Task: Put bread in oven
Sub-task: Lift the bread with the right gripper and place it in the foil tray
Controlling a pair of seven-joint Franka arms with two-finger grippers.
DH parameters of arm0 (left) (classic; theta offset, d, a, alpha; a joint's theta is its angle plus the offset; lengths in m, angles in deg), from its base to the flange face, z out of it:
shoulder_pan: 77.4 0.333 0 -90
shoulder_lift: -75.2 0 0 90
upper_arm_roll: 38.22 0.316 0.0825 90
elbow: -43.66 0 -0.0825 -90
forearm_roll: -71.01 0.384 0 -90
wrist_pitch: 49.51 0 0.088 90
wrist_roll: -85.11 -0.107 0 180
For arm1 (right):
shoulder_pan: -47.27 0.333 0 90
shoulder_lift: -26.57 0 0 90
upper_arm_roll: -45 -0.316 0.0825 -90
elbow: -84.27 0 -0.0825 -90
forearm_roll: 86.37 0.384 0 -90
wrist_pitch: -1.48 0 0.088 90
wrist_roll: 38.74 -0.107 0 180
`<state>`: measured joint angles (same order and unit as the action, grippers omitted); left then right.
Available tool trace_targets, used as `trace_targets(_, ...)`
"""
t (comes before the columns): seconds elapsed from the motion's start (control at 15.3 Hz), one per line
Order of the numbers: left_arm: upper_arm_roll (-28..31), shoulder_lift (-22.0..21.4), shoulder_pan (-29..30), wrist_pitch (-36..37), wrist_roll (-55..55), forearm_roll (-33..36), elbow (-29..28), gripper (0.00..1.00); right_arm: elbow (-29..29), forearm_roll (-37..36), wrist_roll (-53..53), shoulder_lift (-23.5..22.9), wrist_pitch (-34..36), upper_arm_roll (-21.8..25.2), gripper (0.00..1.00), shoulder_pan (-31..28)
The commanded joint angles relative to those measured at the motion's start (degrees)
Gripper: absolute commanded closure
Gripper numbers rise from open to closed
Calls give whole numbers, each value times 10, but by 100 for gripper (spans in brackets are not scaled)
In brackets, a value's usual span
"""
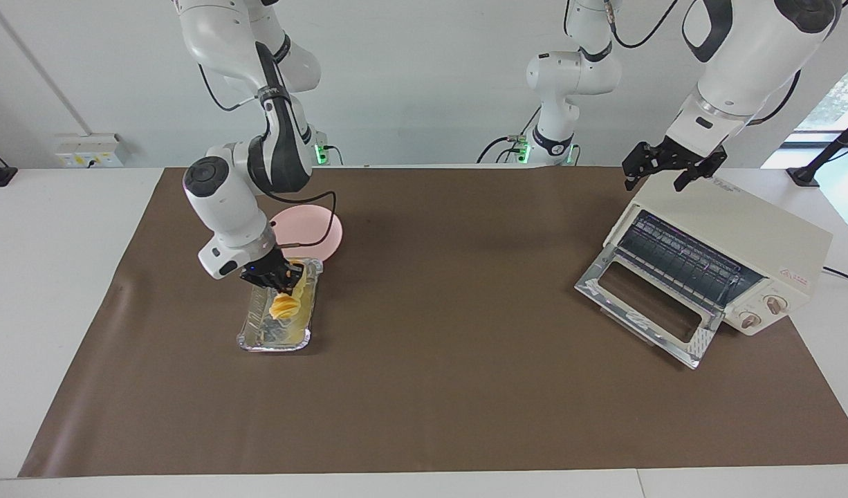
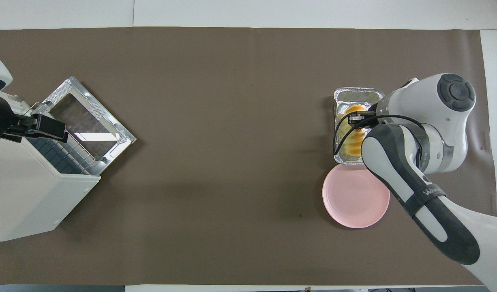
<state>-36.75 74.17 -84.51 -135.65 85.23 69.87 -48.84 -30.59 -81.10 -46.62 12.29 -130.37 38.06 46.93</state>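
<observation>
Bread (image 1: 287,302) hangs at six o'clock below right gripper's (image 1: 277,279) clenched fingers, over foil tray (image 1: 256,330); left gripper (image 1: 673,170) released, waiting above oven (image 1: 742,238).

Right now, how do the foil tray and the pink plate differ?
The foil tray is rectangular, silver and crinkled with raised walls; the pink plate is round, smooth and shallow. The tray has the bread in or just over it, gripped by the right tool; the plate is bare. The tray lies farther from the robots than the plate. Both sit side by side toward the right arm's end of the table.
</observation>
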Motion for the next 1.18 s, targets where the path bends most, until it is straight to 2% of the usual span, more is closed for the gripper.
trace_targets(0.0,0,-11,3,-7,4,-8,-8,0,9,-4,3,-14,-8,-4,100,-3)
trace_targets(0.07,0,-10,3,-7,4,-8,-8,0,9,-4,3,-14,-6,-4,94,-3)
trace_targets(0.13,0,-11,3,-7,4,-8,-8,0,9,-4,4,-14,-3,-4,39,-5)
trace_targets(0.2,0,-11,3,-7,4,-8,-8,0,11,-6,9,-14,2,-3,13,-8)
trace_targets(0.26,0,-11,3,-7,4,-8,-8,0,15,-7,12,-15,6,-3,4,-17)
trace_targets(0.33,0,-10,3,-7,4,-8,-8,0,19,-7,26,-15,11,-3,0,-28)
trace_targets(0.59,0,-10,3,-7,4,-8,-8,0,46,-8,83,-14,50,-3,0,-63)
trace_targets(0.85,0,-11,3,-7,4,-8,-8,0,22,-6,98,-12,39,-2,0,-76)
trace_targets(0.98,0,-11,3,-7,4,-8,-8,0,-2,-6,100,-11,15,-2,5,-76)
trace_targets(1.05,0,-10,3,-7,4,-8,-8,0,-12,-6,104,-12,7,-2,12,-76)
trace_targets(1.11,0,-11,3,-7,4,-8,-8,0,-17,-6,116,-13,1,-2,25,-77)
